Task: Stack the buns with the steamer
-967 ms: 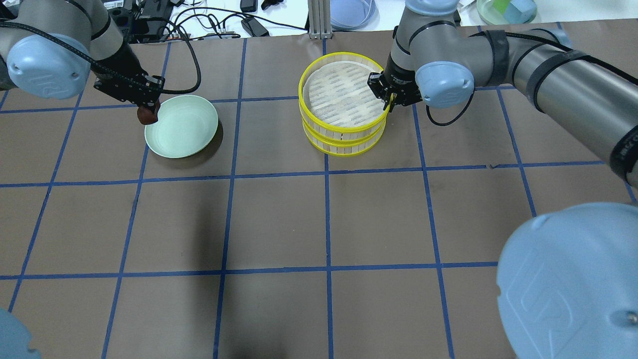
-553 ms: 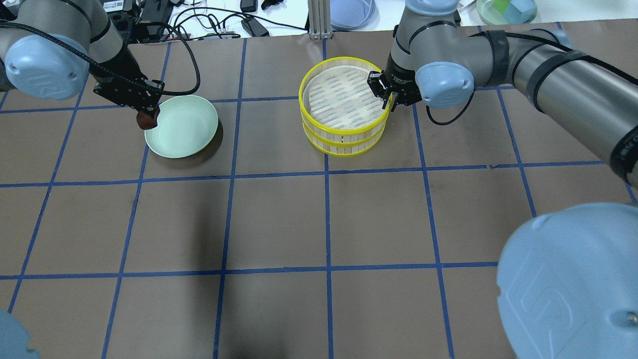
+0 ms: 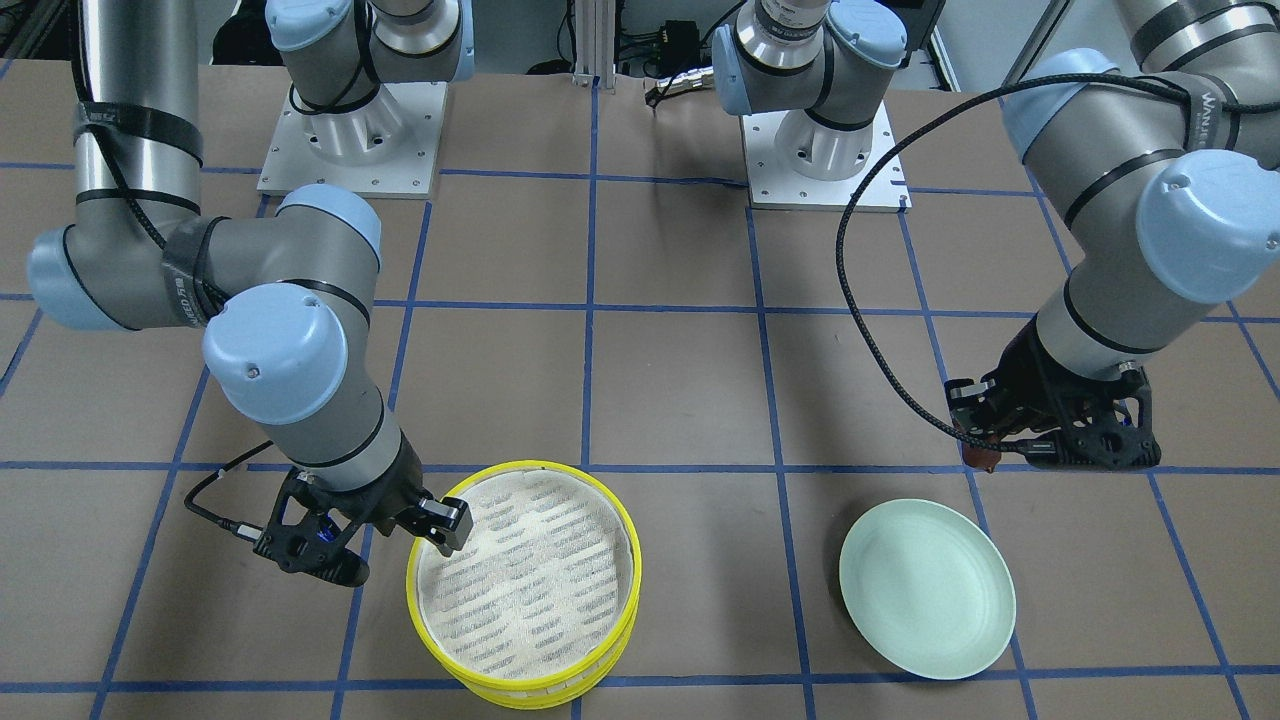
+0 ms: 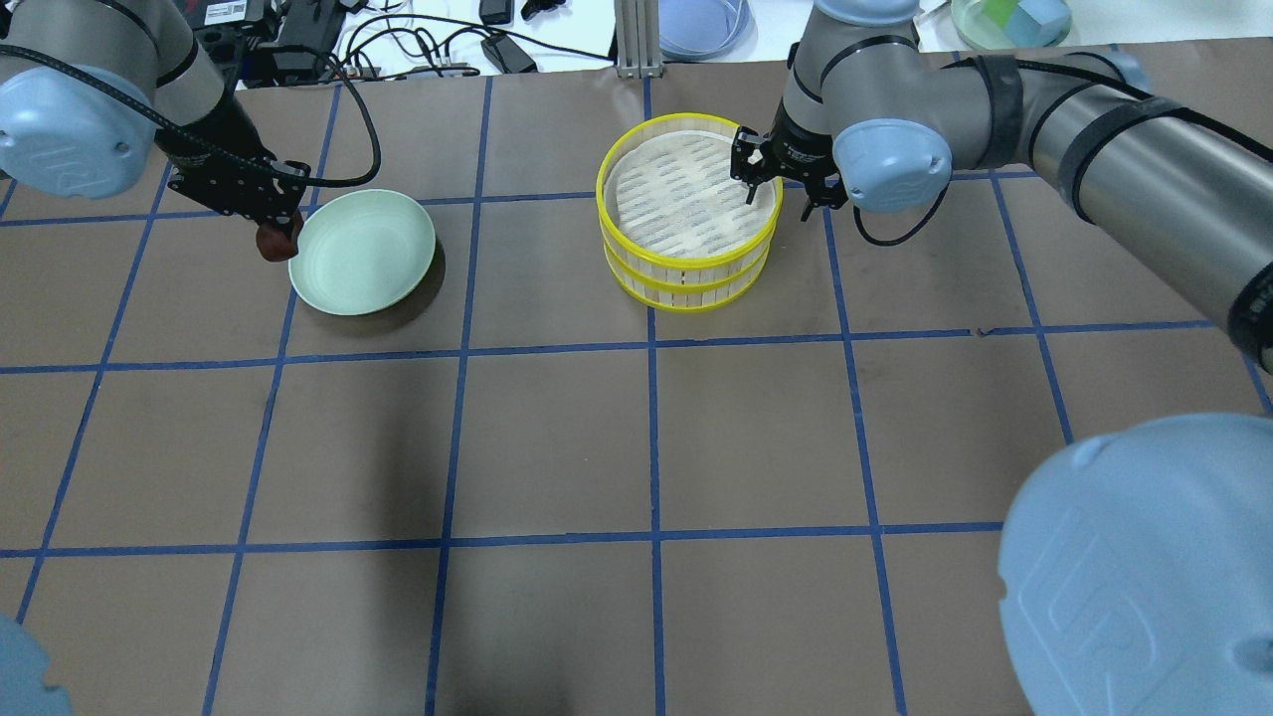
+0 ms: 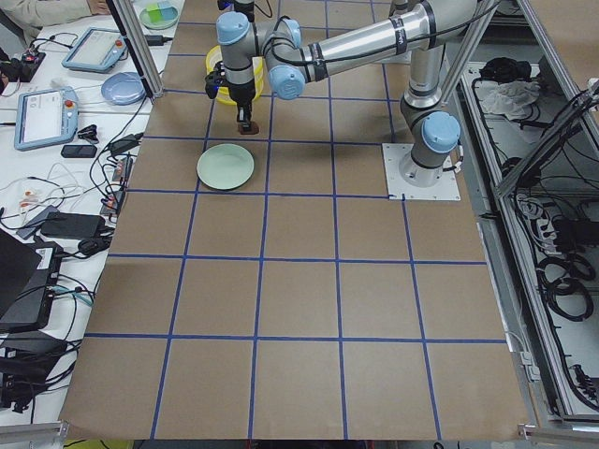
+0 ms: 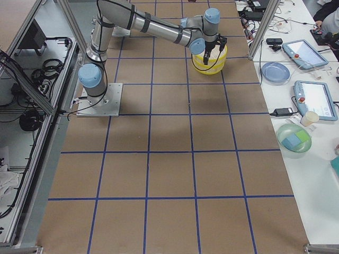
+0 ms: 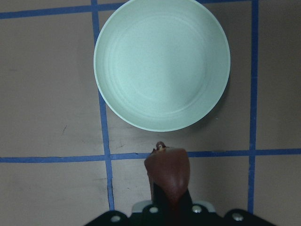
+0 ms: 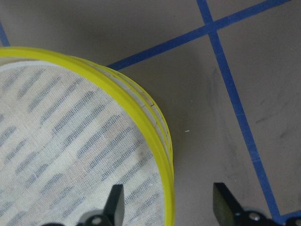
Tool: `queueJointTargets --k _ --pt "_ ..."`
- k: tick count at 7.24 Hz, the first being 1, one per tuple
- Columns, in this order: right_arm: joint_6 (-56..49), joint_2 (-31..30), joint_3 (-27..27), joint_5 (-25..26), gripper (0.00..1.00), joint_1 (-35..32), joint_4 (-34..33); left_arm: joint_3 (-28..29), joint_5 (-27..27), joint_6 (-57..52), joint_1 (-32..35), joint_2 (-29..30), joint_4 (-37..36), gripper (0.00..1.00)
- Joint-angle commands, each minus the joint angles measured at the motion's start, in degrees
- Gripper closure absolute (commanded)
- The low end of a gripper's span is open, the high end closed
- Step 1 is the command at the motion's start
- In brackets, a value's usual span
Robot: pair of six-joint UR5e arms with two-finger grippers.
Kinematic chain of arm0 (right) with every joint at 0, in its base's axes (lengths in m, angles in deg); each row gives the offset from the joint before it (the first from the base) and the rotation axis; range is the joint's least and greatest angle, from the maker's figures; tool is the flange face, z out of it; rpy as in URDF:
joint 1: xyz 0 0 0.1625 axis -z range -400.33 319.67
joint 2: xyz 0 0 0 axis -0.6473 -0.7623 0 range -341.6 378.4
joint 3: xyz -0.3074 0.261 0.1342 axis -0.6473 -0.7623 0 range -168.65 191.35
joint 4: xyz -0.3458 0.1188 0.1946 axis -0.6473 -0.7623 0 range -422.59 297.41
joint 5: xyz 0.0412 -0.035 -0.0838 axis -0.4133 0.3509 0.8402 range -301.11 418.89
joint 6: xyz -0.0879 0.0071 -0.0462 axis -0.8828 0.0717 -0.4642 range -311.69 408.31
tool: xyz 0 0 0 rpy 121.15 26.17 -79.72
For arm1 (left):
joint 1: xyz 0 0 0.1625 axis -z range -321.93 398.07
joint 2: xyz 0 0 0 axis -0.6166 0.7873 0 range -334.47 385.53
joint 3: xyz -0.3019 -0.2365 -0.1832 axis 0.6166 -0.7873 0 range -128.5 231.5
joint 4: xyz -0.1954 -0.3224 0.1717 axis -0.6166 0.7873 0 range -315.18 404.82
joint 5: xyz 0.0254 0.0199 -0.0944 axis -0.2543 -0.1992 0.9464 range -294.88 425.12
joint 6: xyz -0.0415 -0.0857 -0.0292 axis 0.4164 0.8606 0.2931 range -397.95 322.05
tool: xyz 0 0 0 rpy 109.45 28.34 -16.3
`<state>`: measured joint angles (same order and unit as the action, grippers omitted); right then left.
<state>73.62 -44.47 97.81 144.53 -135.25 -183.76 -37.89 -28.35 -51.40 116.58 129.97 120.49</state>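
Note:
The steamer (image 4: 686, 267) stands as two stacked yellow-rimmed tiers at the back middle of the table; the top tier's mesh floor is bare. My right gripper (image 4: 776, 194) is open, with one finger inside and one outside the top rim (image 8: 157, 127), touching nothing. My left gripper (image 4: 271, 229) is shut on the dark reddish-brown bun (image 4: 276, 243) and holds it above the table, just left of the pale green plate (image 4: 363, 254). The bun (image 7: 168, 172) hangs short of the plate's near rim in the left wrist view. The cream-white bun is not in view.
The green plate (image 3: 925, 590) holds nothing. Beyond the table's far edge are cables, a blue dish (image 4: 701, 25) and a green bowl (image 4: 1009, 20). The brown mat has a blue tape grid.
The right gripper set the top tier down onto the lower one, then opened and let go of its rim. The left gripper moved left with the brown bun, off the plate's edge.

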Motion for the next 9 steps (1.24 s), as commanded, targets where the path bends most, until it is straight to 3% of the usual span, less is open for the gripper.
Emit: queueJointTargets --k 1,3,4,5,6,7,9 --pt "-0.79 -5.03 -0.24 0.22 0.28 0.26 1.98 0.0 0.04 0.18 -0.2 -0.03 0.17 1.0" --pt "-5.85 -14.85 -0.59 2.75 0.28 0.26 15.73 0.17 0.74 3.49 0.06 -0.03 -0.26 1.0" --pt "-8.15 -20.13 -0.59 5.47 0.28 0.26 22.67 0.87 1.7 11.96 1.28 0.93 -1.22 1.0" --pt "-10.96 -25.49 -0.59 6.02 0.26 0.26 29.61 1.05 6.23 17.96 4.78 0.33 -4.8 1.0" --pt "-11.42 -29.63 -0.59 6.02 0.15 0.26 34.73 1.05 7.06 23.94 8.64 0.32 -9.27 1.0" --pt "-12.99 -30.54 -0.59 6.98 0.01 0.26 34.78 1.05 8.64 31.39 11.98 1.19 -15.49 1.0" --pt "-13.71 -29.5 0.11 7.07 0.0 0.26 32.5 0.79 17.84 43.27 14.21 2.6 -22.83 1.0"
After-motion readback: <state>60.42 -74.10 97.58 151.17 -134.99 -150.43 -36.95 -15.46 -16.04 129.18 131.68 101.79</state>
